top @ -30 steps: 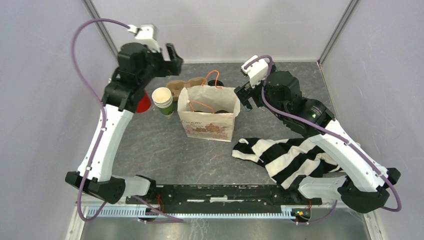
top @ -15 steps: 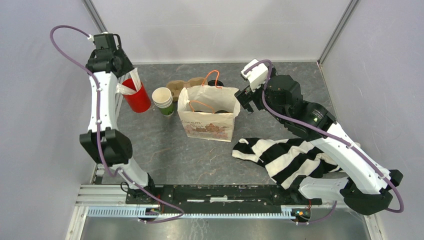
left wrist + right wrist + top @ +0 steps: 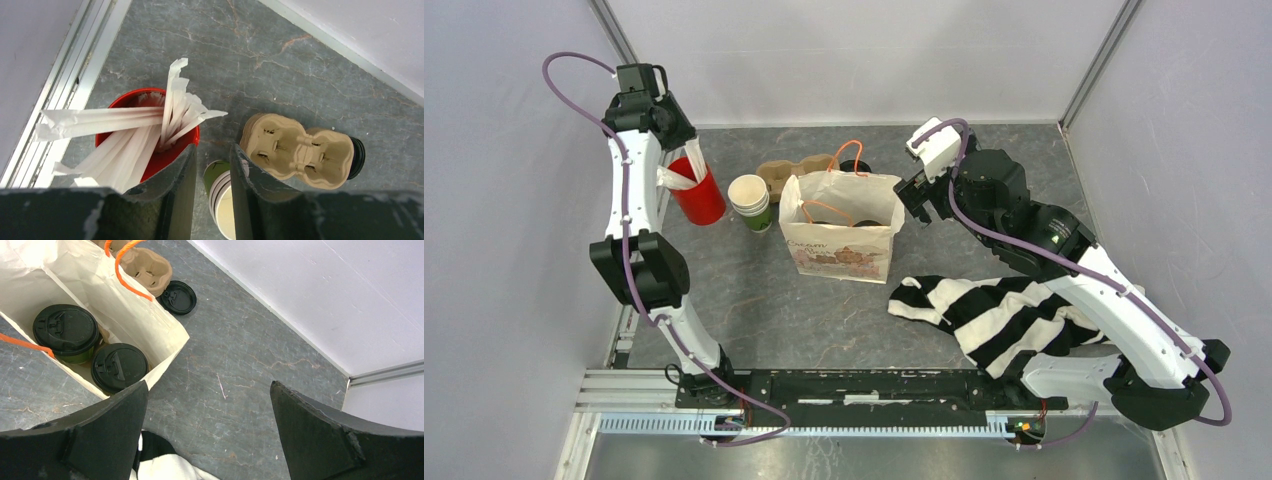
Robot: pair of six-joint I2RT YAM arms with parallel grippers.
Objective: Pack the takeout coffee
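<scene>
The takeout coffee is two green cups with black lids (image 3: 66, 329) (image 3: 119, 366), standing side by side inside the white paper bag (image 3: 150, 322) (image 3: 842, 245). My right gripper (image 3: 209, 385) (image 3: 914, 198) hangs wide open just right of the bag, over bare table, with nothing between its fingers. My left gripper (image 3: 213, 147) (image 3: 680, 140) is high at the back left, above the red cup of white straws (image 3: 150, 150) (image 3: 702, 196). Its jaws stand a narrow gap apart and hold nothing.
A stack of lidless green cups (image 3: 751, 203) (image 3: 223, 192) stands between the red cup and the bag. A brown pulp carrier (image 3: 796, 172) (image 3: 295, 150) lies behind the bag, with a loose black lid (image 3: 178, 296) (image 3: 356, 157) beside it. A striped cloth (image 3: 1004, 315) lies under the right arm.
My left arm has swung from over the carrier back to the far left corner, above the red cup, and its jaws have narrowed. The right arm has not moved.
</scene>
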